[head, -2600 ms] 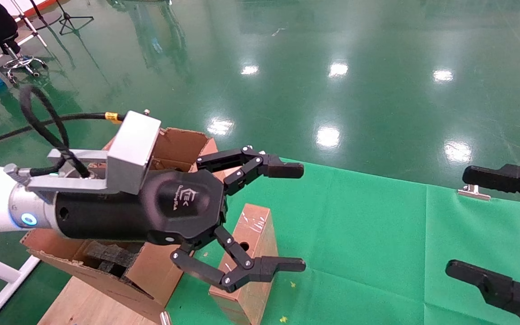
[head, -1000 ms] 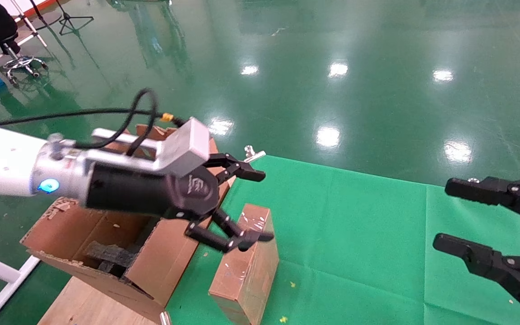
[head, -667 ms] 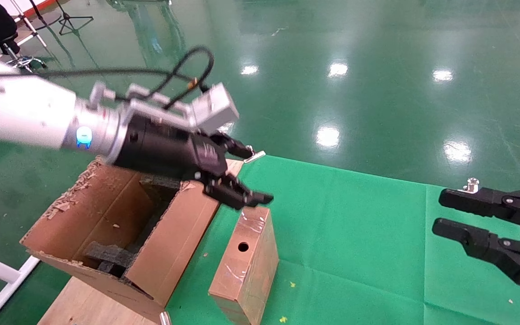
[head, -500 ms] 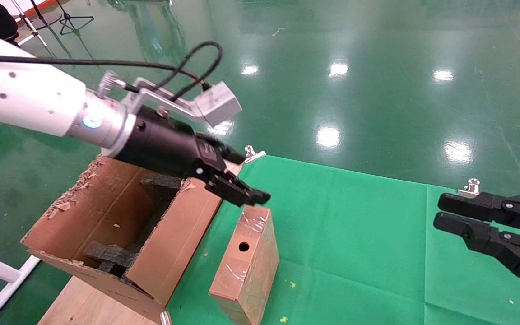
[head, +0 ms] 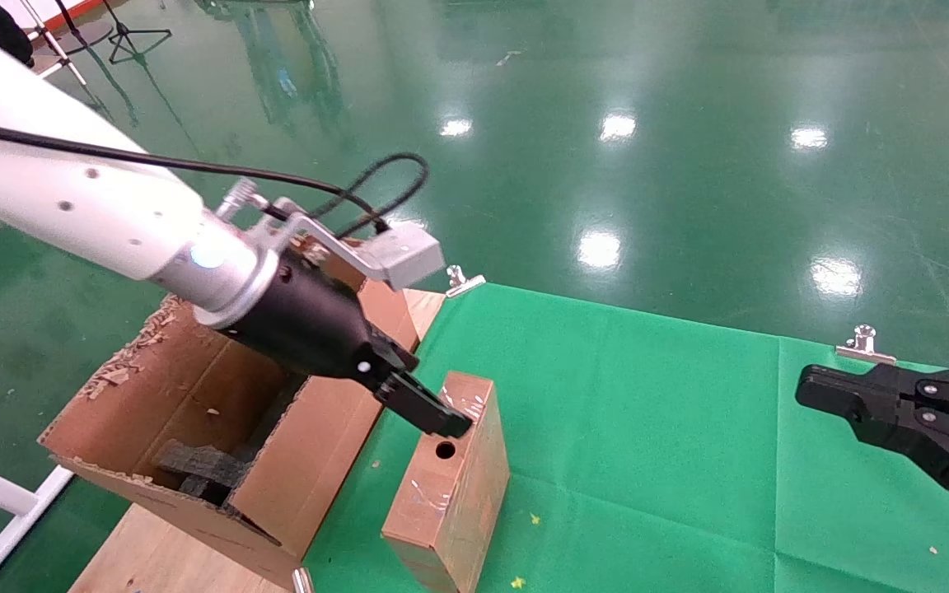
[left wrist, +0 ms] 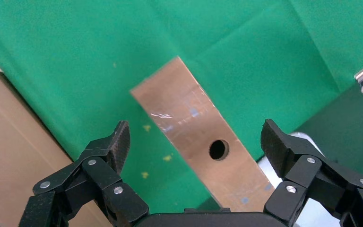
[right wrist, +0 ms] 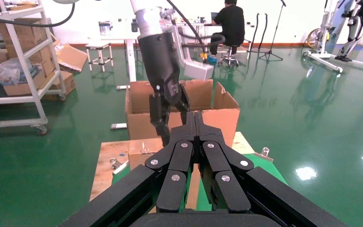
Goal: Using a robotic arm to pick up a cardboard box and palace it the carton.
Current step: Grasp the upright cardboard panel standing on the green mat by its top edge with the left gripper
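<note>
Left tool [left wrist: 196,142] (fingers spread) hovers over cardboard box [head: 451,486].

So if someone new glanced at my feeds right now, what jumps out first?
The left gripper, open, poised above the small box, which stands on green cloth. Beside the box sits the big ragged carton with dark foam inside. The right gripper hangs shut off to the right.
</note>
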You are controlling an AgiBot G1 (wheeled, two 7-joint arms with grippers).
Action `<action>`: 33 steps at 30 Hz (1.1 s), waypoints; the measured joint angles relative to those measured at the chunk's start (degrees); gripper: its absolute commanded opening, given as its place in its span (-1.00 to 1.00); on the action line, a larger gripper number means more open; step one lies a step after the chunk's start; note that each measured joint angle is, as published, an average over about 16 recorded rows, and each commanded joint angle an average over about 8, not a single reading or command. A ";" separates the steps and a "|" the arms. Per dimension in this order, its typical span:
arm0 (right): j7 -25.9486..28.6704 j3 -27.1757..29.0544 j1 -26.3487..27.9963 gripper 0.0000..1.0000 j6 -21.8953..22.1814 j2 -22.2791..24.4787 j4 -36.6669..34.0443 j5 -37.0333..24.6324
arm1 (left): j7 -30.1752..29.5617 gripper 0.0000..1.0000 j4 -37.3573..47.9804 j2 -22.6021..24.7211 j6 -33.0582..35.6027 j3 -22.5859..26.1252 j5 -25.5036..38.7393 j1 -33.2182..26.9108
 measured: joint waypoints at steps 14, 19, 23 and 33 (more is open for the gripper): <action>0.00 0.00 0.00 -1.00 0.00 0.00 0.00 0.00 | -3.98 1.00 -0.13 3.93 -1.25 8.32 0.50 -1.07; 0.00 0.00 0.00 -1.00 0.00 0.00 0.00 0.00 | -4.44 1.00 -0.13 4.37 -1.64 9.97 0.61 -0.97; 0.00 0.00 -0.01 -0.64 0.01 0.00 -0.01 0.01 | -4.46 1.00 -0.13 4.51 -1.85 10.87 0.64 -0.92; 0.00 0.00 -0.01 1.00 0.02 0.01 -0.02 0.01 | -4.21 -0.55 -0.14 4.60 -1.95 11.61 0.62 -0.90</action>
